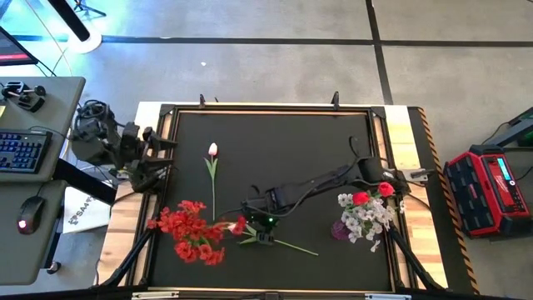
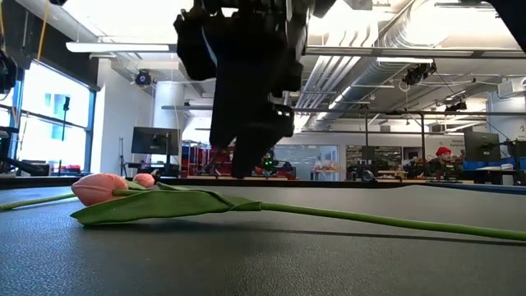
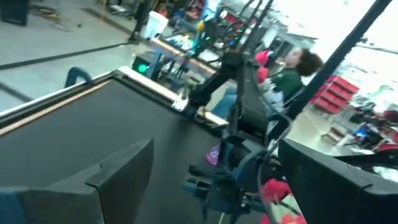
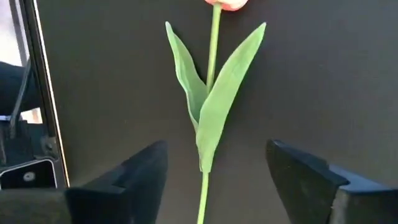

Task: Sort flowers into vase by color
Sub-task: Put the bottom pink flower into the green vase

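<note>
Tulip (image 4: 212, 93) lies flat on the black table (image 1: 283, 150), its stem between the right gripper's (image 4: 214, 180) spread fingers, untouched

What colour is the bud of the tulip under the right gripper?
Pale pink-orange tulip bud; shows best in the low view.

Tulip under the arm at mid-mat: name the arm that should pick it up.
Right. The right gripper hangs open astride the tulip; the left gripper waits at the mat's left edge, far off.
</note>
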